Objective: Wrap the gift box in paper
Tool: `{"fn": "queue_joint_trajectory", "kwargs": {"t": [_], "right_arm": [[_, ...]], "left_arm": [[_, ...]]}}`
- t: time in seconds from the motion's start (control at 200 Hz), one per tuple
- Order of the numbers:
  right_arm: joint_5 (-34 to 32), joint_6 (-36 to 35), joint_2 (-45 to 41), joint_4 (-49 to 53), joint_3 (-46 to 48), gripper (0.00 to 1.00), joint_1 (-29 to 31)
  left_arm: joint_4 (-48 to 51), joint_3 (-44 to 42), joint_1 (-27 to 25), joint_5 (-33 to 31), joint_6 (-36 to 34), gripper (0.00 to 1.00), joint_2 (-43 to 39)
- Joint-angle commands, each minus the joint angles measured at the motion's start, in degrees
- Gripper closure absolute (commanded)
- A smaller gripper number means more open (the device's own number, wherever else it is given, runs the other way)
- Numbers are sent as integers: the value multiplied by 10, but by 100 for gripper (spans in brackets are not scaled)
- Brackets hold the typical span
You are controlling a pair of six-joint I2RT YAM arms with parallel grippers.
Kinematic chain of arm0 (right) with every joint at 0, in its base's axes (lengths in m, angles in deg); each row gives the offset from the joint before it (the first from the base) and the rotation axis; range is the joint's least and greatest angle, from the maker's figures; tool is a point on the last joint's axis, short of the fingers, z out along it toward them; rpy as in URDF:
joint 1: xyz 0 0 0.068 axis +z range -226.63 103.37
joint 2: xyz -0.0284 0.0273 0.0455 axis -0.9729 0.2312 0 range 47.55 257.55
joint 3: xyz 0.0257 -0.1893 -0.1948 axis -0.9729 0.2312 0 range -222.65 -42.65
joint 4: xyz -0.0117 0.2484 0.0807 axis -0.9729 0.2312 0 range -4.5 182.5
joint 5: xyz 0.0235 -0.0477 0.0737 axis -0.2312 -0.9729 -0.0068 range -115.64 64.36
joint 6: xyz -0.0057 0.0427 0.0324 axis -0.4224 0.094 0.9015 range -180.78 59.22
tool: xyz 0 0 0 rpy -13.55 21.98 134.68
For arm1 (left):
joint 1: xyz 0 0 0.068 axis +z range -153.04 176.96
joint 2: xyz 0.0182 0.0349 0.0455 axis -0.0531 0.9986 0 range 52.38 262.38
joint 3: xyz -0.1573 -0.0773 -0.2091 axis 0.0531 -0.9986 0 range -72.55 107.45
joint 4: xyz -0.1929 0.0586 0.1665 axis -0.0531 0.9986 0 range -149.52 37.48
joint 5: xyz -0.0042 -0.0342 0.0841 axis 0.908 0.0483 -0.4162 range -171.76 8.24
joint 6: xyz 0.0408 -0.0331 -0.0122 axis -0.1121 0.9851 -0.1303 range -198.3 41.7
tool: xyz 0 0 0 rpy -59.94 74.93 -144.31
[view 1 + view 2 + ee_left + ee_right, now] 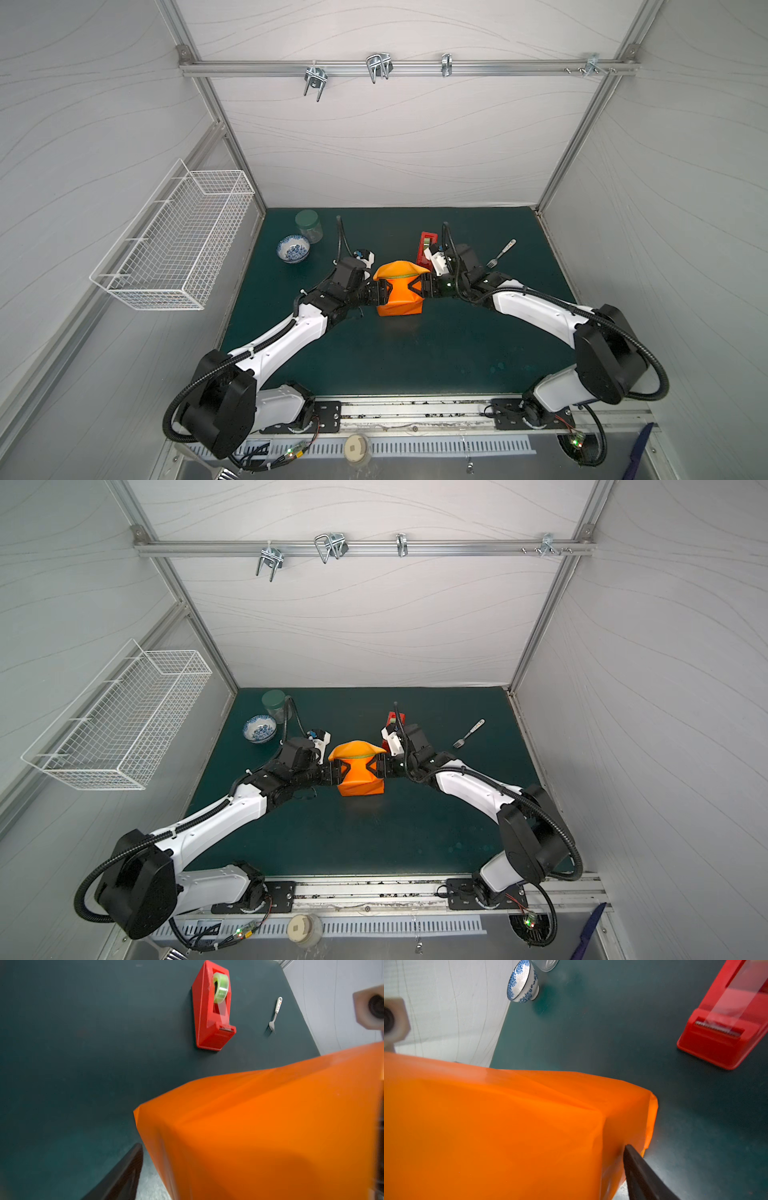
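Observation:
The gift box stands on edge in the middle of the mat. Only a yellow-green strip of it shows, under a bulging top flap. The orange paper covers the rest and fills both wrist views. My left gripper clamps the package's left side and my right gripper its right side, each with one finger on the front face. In each wrist view one dark finger lies against the paper. The other finger is hidden.
A red tape dispenser stands just behind the right gripper. A fork lies farther right. A blue-patterned bowl and a green-lidded jar sit at the back left. A wire basket hangs on the left wall.

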Motion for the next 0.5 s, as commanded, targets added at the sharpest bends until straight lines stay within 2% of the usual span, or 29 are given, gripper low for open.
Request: {"fn": "queue_joint_trajectory", "kwargs": {"t": [0.0,0.165,0.285,0.495], "right_arm": [[-28,-43,-7,31,-14,34,-3],[-55,-59,-1,34,-17,34,2],[-94,-75,12,37,-26,38,4],[-146,-97,36,55,-37,51,6]], "left_arm": [[-34,15,-1,-22,13,34,14],[-44,-1,-1,-21,29,42,26],[-43,-3,-1,-22,31,49,34],[-13,26,0,-34,30,48,41]]}}
